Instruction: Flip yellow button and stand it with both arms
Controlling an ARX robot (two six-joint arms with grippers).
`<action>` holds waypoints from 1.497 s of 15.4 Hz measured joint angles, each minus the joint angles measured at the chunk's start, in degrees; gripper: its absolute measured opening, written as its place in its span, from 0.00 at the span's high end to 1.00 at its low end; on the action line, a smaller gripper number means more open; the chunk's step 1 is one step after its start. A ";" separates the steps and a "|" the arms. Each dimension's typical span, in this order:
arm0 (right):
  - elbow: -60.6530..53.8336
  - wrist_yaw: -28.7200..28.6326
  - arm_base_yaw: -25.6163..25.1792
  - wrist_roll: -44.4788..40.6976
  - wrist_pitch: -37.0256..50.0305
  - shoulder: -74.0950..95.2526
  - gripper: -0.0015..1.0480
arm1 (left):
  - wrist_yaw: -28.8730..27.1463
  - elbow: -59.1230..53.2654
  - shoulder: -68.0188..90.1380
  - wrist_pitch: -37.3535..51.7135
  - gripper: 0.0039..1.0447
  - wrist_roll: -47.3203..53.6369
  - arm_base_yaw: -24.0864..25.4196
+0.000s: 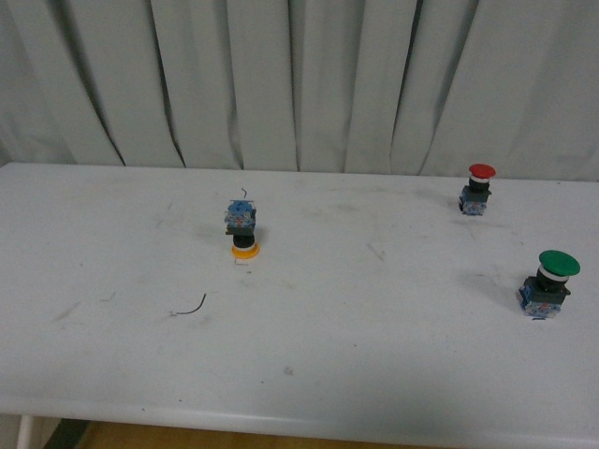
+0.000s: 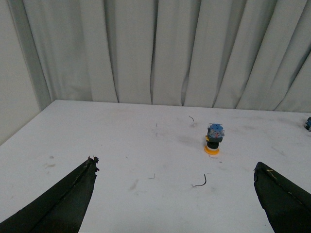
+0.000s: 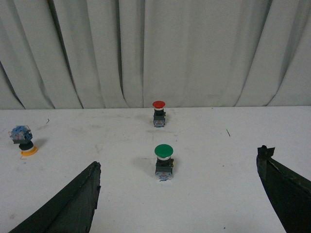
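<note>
The yellow button (image 1: pixel 243 230) stands upside down on the white table, yellow cap down and blue contact block on top, left of centre. It shows in the left wrist view (image 2: pixel 213 140) well ahead of my open left gripper (image 2: pixel 175 179), and at the edge of the right wrist view (image 3: pixel 23 141). My right gripper (image 3: pixel 179 179) is open and empty, with the green button ahead of it. Neither arm shows in the front view.
A red-capped button (image 1: pixel 478 189) stands upright at the far right, and a larger green-capped button (image 1: pixel 549 283) stands nearer on the right. A small bent wire (image 1: pixel 190 308) lies on the table (image 1: pixel 356 337) near the front left. Grey curtains hang behind.
</note>
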 joint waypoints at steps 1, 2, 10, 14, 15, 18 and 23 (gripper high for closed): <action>0.00 0.00 0.00 0.00 0.00 0.00 0.06 | 0.00 0.00 0.00 0.00 0.06 0.00 0.00; 0.00 0.00 0.00 0.00 0.00 0.00 0.06 | 0.00 0.00 0.00 0.00 0.06 0.00 0.00; 0.00 -0.02 0.00 0.00 0.02 0.00 0.06 | 3.32 9.38 34.73 17.53 0.06 -8.79 -4.50; 0.00 0.00 0.00 0.00 0.00 0.00 0.06 | 1.70 37.97 86.18 32.24 0.06 -7.56 -11.45; 0.00 0.00 0.00 0.00 0.00 0.00 0.06 | 1.49 44.44 93.15 29.64 0.06 -7.54 -12.72; 0.00 0.00 0.00 0.00 0.00 0.00 0.06 | 0.44 62.20 108.06 22.01 0.06 -7.61 -15.12; 0.00 0.00 0.00 0.00 0.00 0.00 0.06 | -3.17 82.55 122.51 8.57 0.06 -7.32 -16.72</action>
